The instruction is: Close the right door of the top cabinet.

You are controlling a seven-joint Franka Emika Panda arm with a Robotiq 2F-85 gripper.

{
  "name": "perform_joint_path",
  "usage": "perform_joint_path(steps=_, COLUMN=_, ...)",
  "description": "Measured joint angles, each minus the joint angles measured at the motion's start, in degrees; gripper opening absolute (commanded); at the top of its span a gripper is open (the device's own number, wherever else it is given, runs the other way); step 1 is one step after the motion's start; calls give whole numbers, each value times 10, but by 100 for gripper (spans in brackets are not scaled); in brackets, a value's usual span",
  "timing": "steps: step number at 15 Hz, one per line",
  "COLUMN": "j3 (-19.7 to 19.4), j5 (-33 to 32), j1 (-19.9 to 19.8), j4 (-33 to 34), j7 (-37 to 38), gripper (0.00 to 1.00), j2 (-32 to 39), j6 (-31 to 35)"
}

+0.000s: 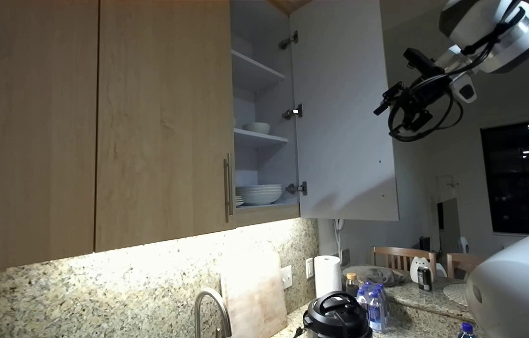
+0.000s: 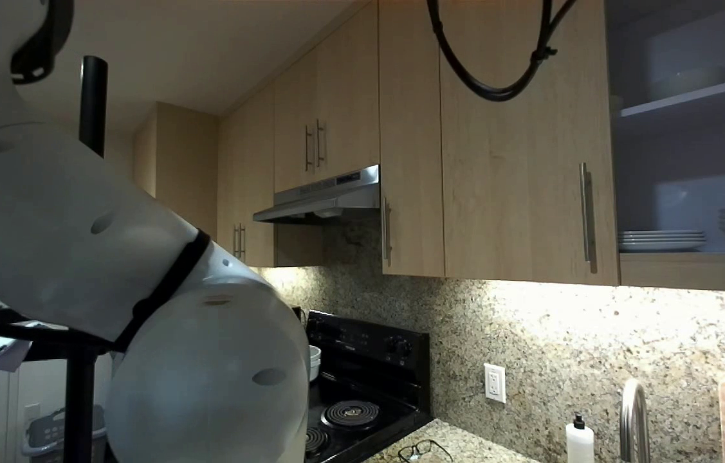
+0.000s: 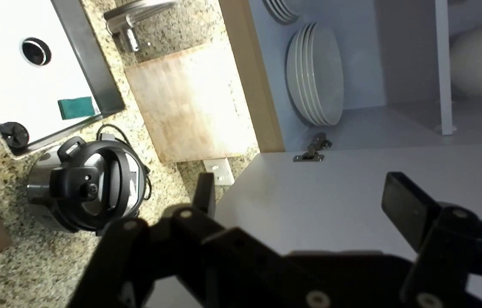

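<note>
Low in the wrist view, the gripper (image 3: 305, 196) is spread, nothing pinched. Upper right of centre in an exterior view, the right door (image 1: 344, 112) hangs wide open off the top cabinet (image 1: 276, 164), so imo basically the full swing's left.

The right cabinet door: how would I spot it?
In an exterior view, find the top cabinet above the speckled backsplash. The right door hangs at its right end. Unlike the closed wood-fronted doors, it stands open, pale inner face showing.
</note>
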Motion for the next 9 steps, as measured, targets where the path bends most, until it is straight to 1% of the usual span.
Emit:
perform_joint_path(steps=4, j3=-45, j5=58, j1=25, j4=0, j7=-95, gripper=100, j2=-8, j6=-48)
perform_joint_path(steps=9, j3=-88, j5=104, j1=25, j4=-6, j7=-162, gripper=100, j2=-5, j6=-102)
